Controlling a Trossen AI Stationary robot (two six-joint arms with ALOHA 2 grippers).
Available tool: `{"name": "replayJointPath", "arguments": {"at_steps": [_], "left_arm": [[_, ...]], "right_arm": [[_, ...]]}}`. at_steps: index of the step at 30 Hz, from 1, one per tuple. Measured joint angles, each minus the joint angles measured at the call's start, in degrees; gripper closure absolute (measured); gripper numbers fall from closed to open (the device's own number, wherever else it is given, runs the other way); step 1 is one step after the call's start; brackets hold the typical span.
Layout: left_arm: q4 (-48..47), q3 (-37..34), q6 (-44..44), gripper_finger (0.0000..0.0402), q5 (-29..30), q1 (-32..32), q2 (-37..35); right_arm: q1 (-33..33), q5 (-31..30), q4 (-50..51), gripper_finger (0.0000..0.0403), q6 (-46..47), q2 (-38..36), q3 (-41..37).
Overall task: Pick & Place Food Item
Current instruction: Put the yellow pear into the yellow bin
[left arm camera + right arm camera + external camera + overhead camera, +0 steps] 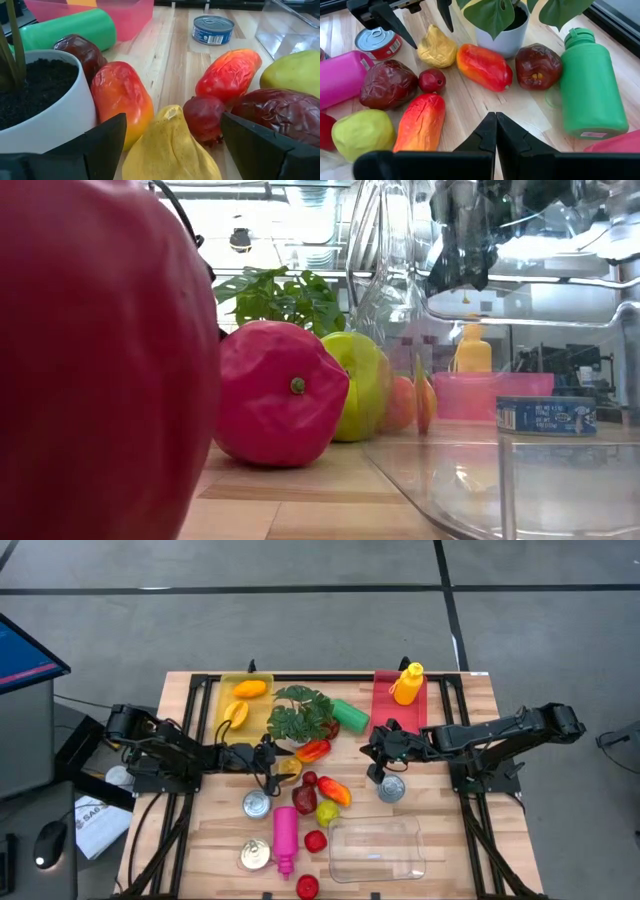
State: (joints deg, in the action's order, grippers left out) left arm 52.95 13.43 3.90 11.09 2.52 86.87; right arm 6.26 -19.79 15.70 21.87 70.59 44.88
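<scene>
A: High view, starting at the table's left edge: the left claw (272, 762) reaches in low toward the middle, spread wide, with the yellow pear (289, 767) between its fingers, not pinched.

B: The left wrist view agrees. Both dark fingers (107, 142) stand clear of the pear (170, 145), one on each side. A white pot (55, 107) of soil sits just beside it, and an orange mango (120, 97) lies between pot and pear.

A: Next along?

B: A small red fruit (204, 116) touches the pear's far side, beside a wrinkled dark-red fruit (280, 112). A second mango (229, 74) lies beyond them, and a tin (213, 29) well apart, farther off.

A: Near the back edge I see a yellow tray (240, 700), the plant (300, 712), a green bottle (350, 715) lying down, and a pink tray (400, 705) holding a yellow bottle (407, 683).

B: And the right claw (375, 752)?

A: It hovers right of centre, pressed together and holding nothing. A clear tub (377, 848) sits near the front edge.
</scene>
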Motion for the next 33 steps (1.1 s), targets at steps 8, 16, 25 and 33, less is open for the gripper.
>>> {"name": "replayJointPath", "arguments": {"at_steps": [8, 16, 25, 33], "left_arm": [[-0.2, 0.0, 2.5, 0.0092, 0.0, -0.3, 0.0], [-0.2, 0.0, 2.6, 0.0076, 0.0, -2.1, 0.0], [-0.3, 0.0, 2.5, 0.0038, -2.3, -2.6, 0.0], [-1.8, 0.0, 2.5, 0.0039, -2.8, -2.6, 0.0]], "right_arm": [[0.0, 0.0, 0.0, 0.0401, 0.0, 0.0, 0.0], [0.0, 0.0, 0.0, 0.0401, 0.0, 0.0, 0.0], [0.0, 0.0, 0.0, 0.0401, 0.0, 0.0, 0.0], [0.0, 0.0, 0.0, 0.0401, 0.0, 0.0, 0.0]]}}
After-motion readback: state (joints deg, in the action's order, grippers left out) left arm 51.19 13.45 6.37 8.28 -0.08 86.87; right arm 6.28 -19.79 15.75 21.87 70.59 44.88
